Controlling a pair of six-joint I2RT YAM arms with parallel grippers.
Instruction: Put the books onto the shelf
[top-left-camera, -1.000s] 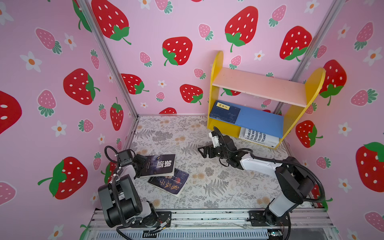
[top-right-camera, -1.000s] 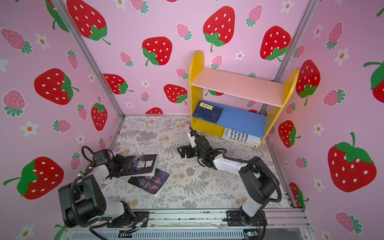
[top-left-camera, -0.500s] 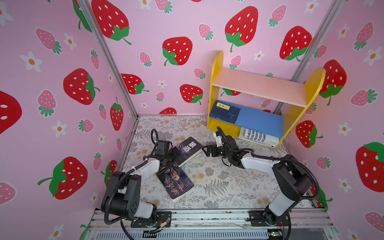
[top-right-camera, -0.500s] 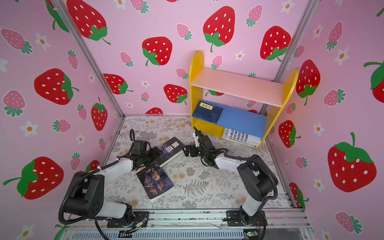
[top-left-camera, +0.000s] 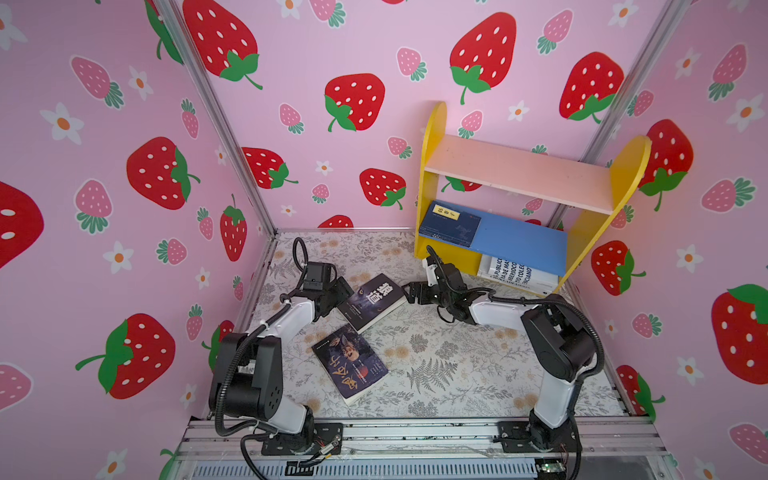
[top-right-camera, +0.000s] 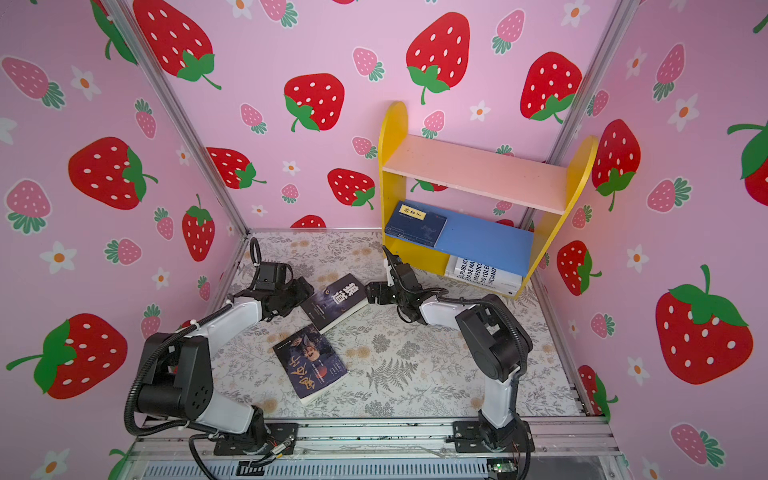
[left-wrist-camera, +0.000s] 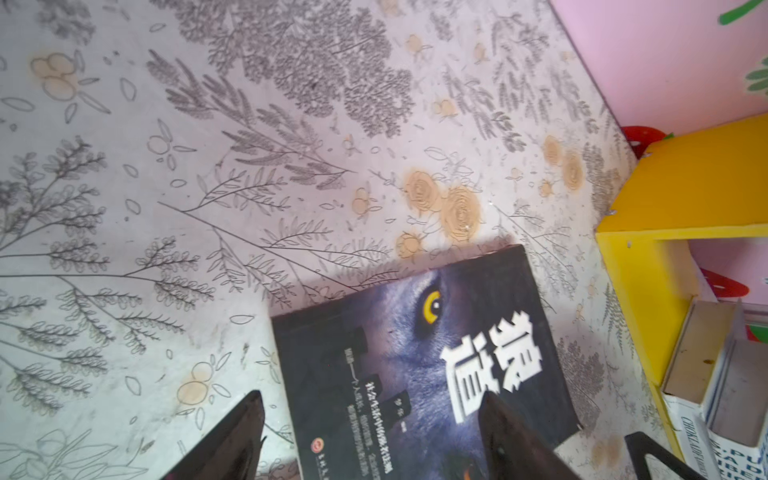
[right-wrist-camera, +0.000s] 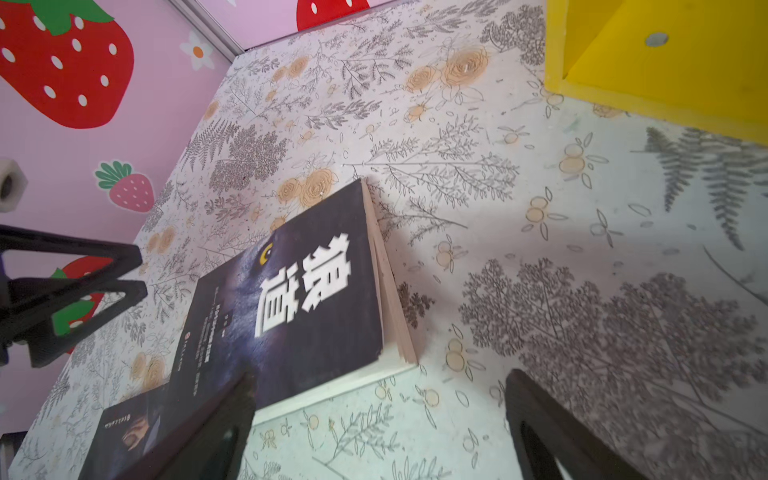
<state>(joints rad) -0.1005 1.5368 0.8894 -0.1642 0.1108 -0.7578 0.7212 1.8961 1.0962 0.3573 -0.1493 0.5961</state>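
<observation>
Looking across the flowered tabletop (top-left-camera: 457, 374) toward the yellow shelf (top-left-camera: 430, 166), where a navy book (top-left-camera: 451, 224) and white books (top-left-camera: 515, 272) sit, we worry about collision: both arms crowd one wolf book (top-left-camera: 372, 301) lying between them, and either could skid it away. It is thin, dark, with a yellow eye and big white characters. Our left end effector (left-wrist-camera: 370, 403) stands wide over its corner; our right end effector (top-left-camera: 409, 292) gapes empty just beside it.

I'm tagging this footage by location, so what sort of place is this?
Probably a robot test booth dressed like a playroom: strawberry-print walls, a toy-like shelf, and a left arm and right arm bolted to a metal rail.
</observation>
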